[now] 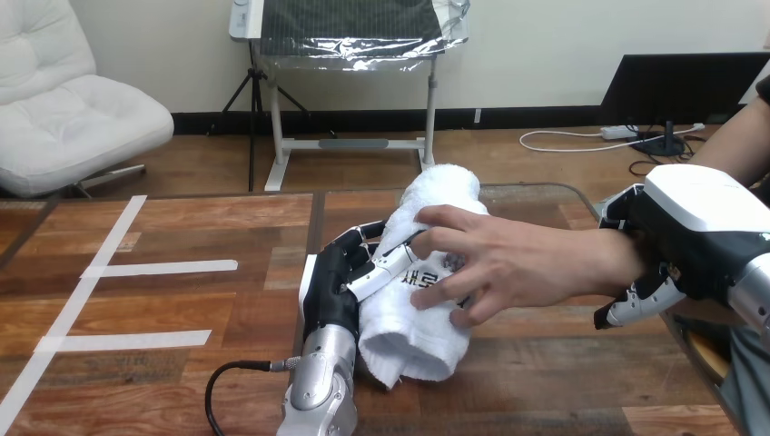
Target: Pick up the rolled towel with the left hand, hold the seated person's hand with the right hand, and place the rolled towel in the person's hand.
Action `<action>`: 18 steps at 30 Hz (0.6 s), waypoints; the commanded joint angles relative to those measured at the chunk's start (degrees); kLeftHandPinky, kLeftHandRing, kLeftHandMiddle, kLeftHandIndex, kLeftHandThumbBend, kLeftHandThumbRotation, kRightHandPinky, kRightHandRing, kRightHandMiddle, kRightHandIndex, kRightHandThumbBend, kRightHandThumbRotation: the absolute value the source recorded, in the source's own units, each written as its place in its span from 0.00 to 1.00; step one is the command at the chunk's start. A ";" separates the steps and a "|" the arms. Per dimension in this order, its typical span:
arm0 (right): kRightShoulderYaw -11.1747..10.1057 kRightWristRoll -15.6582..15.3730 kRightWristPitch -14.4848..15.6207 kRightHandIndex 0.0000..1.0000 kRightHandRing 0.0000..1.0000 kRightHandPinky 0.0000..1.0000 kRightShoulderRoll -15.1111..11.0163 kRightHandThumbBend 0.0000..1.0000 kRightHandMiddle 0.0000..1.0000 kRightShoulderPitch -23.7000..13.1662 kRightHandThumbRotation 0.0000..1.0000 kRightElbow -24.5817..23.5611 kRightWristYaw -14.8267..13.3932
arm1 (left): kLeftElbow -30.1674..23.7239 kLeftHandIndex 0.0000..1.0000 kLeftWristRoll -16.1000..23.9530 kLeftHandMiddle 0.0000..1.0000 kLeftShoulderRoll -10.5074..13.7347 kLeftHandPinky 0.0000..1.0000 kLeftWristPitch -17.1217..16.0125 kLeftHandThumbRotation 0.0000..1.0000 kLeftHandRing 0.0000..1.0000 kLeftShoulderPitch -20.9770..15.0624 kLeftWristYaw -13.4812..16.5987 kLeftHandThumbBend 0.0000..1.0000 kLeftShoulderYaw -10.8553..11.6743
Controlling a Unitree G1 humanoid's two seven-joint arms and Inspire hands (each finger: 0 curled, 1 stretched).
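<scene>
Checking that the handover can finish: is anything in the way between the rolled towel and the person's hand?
Nothing visible is. The person's hand lies on the rolled towel, fingers spread over it, while the left hand grips the towel from its left side. The right hand is clasped round the person's wrist.

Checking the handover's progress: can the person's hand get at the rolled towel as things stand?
Probably yes: the person's hand rests on the rolled towel, fingers spread over it. The left hand, curled round the towel from the other side, leaves its top free.
</scene>
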 commanded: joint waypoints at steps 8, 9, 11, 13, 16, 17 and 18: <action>-2.82 1.18 0.89 0.48 0.38 0.32 1.87 0.86 0.46 -2.64 0.00 -5.11 -1.08 | -1.88 0.50 -0.50 0.43 -12.26 0.23 -1.78 0.00 0.32 -8.47 -1.56 0.62 -0.67; -2.83 1.20 0.97 0.48 0.38 0.32 1.90 0.86 0.46 -2.65 0.00 -5.13 -1.07 | -1.99 0.50 -0.61 0.43 -12.42 0.23 -1.68 0.00 0.32 -8.44 -1.60 0.62 -0.67; -2.77 1.10 1.01 0.48 0.38 0.32 1.87 0.86 0.46 -2.64 0.00 -5.17 -1.08 | -2.44 0.50 -1.44 0.43 -13.16 0.23 -1.52 0.00 0.32 -8.22 -2.41 0.62 -0.48; -2.74 1.06 1.11 0.48 0.38 0.31 1.89 0.85 0.46 -2.65 0.00 -5.19 -1.10 | -2.78 0.50 -1.52 0.43 -13.64 0.23 -1.50 0.00 0.32 -8.05 -2.46 0.62 -0.71; -2.70 1.01 1.23 0.48 0.38 0.32 1.90 0.86 0.46 -2.66 0.00 -5.18 -1.17 | -3.13 0.49 -1.05 0.42 -14.09 0.22 -1.81 0.00 0.32 -7.83 -2.13 0.63 -1.42; -2.68 0.98 1.21 0.48 0.38 0.32 1.88 0.86 0.46 -2.66 0.00 -5.16 -1.23 | -3.21 0.49 -0.96 0.42 -14.22 0.22 -2.00 0.00 0.32 -7.74 -2.19 0.63 -1.60; -2.67 0.95 1.20 0.48 0.38 0.32 1.86 0.86 0.46 -2.65 0.00 -5.14 -1.26 | -3.26 0.49 -0.90 0.42 -14.31 0.22 -2.12 0.00 0.32 -7.69 -2.23 0.63 -1.73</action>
